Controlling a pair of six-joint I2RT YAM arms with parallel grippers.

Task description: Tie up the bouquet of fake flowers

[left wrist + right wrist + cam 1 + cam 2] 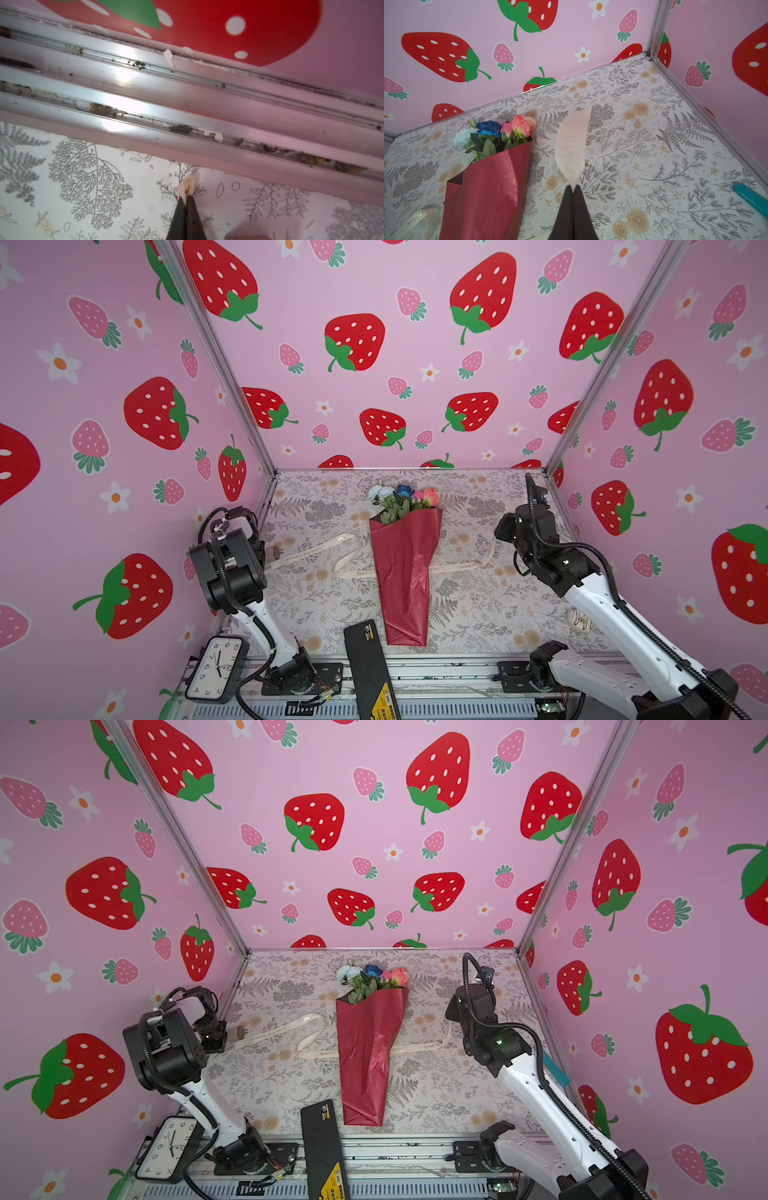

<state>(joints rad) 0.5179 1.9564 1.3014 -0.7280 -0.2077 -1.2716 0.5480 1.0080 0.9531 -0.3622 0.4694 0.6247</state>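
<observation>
The left gripper (185,200) and right gripper (574,188) are each pinching an end of the ribbon (291,558) running under the bouquet (405,572).

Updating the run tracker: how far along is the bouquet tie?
Done: the bouquet lies wrapped on the table, and the ribbon runs under it. In hand: the left gripper and the right gripper are each shut on a ribbon end. Left: no crossing, loop or knot over the bouquet yet, so the whole tie remains.
</observation>
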